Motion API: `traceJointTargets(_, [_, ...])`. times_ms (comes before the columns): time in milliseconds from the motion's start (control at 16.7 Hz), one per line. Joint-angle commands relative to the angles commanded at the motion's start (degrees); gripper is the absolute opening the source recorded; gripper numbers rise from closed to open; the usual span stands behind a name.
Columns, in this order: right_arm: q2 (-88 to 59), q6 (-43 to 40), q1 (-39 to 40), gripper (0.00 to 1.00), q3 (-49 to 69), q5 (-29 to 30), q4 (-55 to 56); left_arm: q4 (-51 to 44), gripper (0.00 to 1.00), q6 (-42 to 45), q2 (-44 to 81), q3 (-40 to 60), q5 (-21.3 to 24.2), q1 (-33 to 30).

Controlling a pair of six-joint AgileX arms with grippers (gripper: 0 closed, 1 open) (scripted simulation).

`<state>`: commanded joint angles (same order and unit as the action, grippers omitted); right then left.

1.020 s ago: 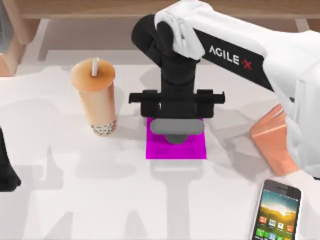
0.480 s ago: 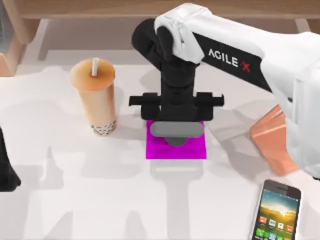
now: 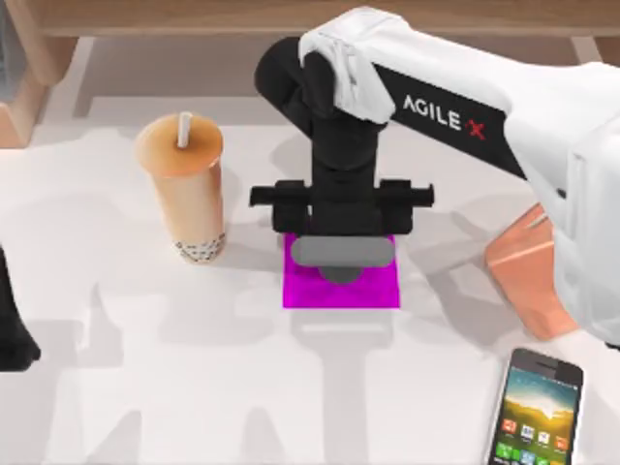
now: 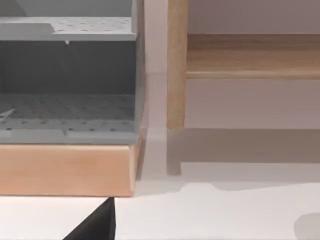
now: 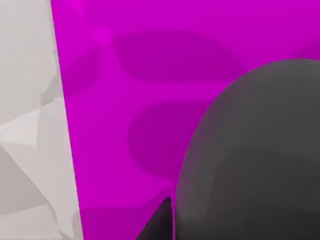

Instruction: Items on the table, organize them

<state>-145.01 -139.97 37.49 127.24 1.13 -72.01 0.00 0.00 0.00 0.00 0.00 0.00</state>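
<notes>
The dark grey computer mouse (image 3: 339, 273) (image 5: 250, 160) lies over a magenta pad (image 3: 341, 289) (image 5: 130, 100) at the table's middle. My right gripper (image 3: 341, 254) hangs straight above it and hides most of it. In the right wrist view one dark fingertip (image 5: 159, 224) sits against the mouse's side, so the gripper is shut on it. The bubble tea cup (image 3: 184, 189) with its white straw stands upright left of the pad. The smartphone (image 3: 535, 412) lies screen up at the front right. My left gripper (image 3: 12, 334) is parked at the table's left edge.
A wooden shelf frame (image 3: 291, 17) (image 4: 176, 65) runs along the far edge. A grey perforated rack on a wooden base (image 4: 67, 125) stands at the far left. An orange-brown block (image 3: 528, 276) sits right of the pad, under my right arm.
My right gripper has sunk slightly toward the pad, with the mouse moving along under it. The cup, the phone and the left arm have stayed put.
</notes>
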Motion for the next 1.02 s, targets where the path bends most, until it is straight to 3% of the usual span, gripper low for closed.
traceJointTargets(240, [0.0,0.0,0.0,0.98,0.0,0.0,0.0,0.0,1.0,0.0,0.0,0.0,0.0,0.0])
traceJointTargets(300, [0.0,0.0,0.0,1.0,0.0,0.0,0.0,0.0,1.0,0.0,0.0,0.0,0.0,0.0])
traceJointTargets(1020, [1.7,2.8,-0.1,1.0,-0.7,-0.1,0.2,0.0,1.0,0.0,0.0,0.0,0.0,0.0])
